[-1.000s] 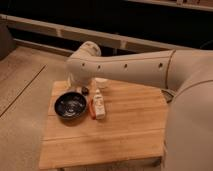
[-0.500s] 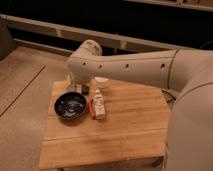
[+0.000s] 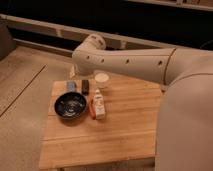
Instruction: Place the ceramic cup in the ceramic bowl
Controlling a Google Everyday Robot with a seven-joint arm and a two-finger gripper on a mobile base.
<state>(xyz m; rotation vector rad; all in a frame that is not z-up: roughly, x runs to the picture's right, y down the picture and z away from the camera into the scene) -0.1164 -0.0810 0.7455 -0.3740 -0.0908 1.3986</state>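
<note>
The ceramic cup [image 3: 101, 80], small, white and round, stands near the back edge of the wooden table [image 3: 120, 130]. The ceramic bowl [image 3: 70, 106], wide, glossy and black, sits at the table's left, in front of and to the left of the cup. My gripper [image 3: 78, 86] hangs from the big white arm [image 3: 125, 62] just behind the bowl and left of the cup. Its two pale fingers [image 3: 85, 87] stand apart with nothing between them. The gripper touches neither the cup nor the bowl.
A white bottle with an orange-red side [image 3: 98, 106] lies right of the bowl, in front of the cup. The arm's bulk fills the right side of the view. A dark wall and rail run behind the table, with carpet to the left.
The arm has shifted slightly up, so the gripper's fingers now show above the bowl's back rim. The cup, bowl and bottle have not moved.
</note>
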